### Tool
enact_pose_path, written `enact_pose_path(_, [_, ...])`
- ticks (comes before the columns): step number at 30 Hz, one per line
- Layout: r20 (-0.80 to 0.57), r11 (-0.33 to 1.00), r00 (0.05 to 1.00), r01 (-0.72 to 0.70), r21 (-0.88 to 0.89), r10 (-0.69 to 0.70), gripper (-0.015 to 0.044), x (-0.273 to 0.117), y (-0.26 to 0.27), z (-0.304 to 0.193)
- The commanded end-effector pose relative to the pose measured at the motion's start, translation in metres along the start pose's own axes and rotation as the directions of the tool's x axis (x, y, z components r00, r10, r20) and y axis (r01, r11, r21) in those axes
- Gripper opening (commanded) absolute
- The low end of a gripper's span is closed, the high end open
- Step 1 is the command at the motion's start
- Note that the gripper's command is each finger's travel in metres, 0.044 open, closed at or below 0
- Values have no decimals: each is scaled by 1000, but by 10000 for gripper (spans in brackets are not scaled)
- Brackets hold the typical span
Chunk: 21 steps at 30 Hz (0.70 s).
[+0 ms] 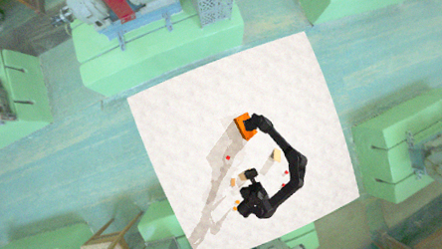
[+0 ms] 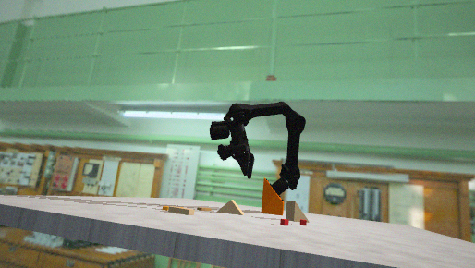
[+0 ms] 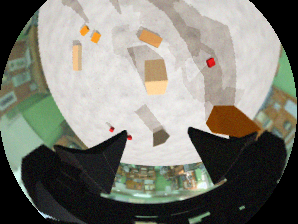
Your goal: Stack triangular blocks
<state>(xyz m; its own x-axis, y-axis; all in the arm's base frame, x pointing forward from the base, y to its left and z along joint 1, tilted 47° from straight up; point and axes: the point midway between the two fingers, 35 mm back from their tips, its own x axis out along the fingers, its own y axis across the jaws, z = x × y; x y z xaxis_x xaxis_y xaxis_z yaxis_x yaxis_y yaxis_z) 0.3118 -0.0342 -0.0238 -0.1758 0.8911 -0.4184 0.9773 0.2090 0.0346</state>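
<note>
Going left to right across the wrist view, a pale wooden bar (image 2: 180, 211) (image 3: 77, 56) lies flat on the white tabletop (image 1: 186, 93) (image 2: 92, 217) (image 3: 60, 30), with a pair of small orange cubes (image 1: 237, 202) (image 2: 165, 208) (image 3: 95, 37) near one end of it, apart from each other. Further along come two little red cubes (image 1: 286, 172) (image 2: 284, 222) (image 3: 129, 137), also apart. In the middle band, an orange-tan rectangular block (image 1: 233, 182) (image 2: 203, 209) (image 3: 150, 37) lies near the first triangular block (image 1: 242, 177) (image 2: 230, 207) (image 3: 156, 77), which rests on the tabletop with its ridge up and a slope falling to either side. The end effector (image 1: 255, 202) (image 2: 249, 171) (image 3: 158, 132) hangs above the tabletop, fingers spread wide with nothing between them. The second triangular block (image 1: 277, 155) (image 2: 296, 212) (image 3: 160, 137) stands well apart from the first, one face upright and its slope going down the other side, near the two red cubes; the pair is unjoined. To the right, a lone red cube (image 1: 228, 157) (image 3: 210, 62) sits by itself, and beyond it rises the big orange wedge (image 1: 245, 119) (image 2: 272, 201) (image 3: 232, 121) at the foot of the black arm (image 1: 295, 165) (image 2: 294, 134).
</note>
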Motion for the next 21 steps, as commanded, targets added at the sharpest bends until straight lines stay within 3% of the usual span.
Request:
enact_pose_path(1, [7, 1000, 1000, 9, 2, -9, 440, -9, -2, -5])
enact_pose_path(3, [20, 1000, 1000, -8, -29, 8, 440, -9, 0, -4])
enact_pose_path(6, [121, 932, 989, 118, -344, -80, 440, 7, -4, -8])
enact_pose_path(9, [262, 681, 950, 304, -666, -167, 440, 24, -9, -11])
enact_pose_path(12, [407, 295, 887, 457, -839, -219, 440, 37, -12, -14])
enact_pose_path(14, [501, 1, 834, 515, -857, -232, 440, 45, -13, -15])
enact_pose_path(17, [633, -428, 742, 510, -746, -219, 440, 54, -14, -18])
enact_pose_path(21, [781, -853, 608, 323, -411, -146, 440, 64, -11, -23])
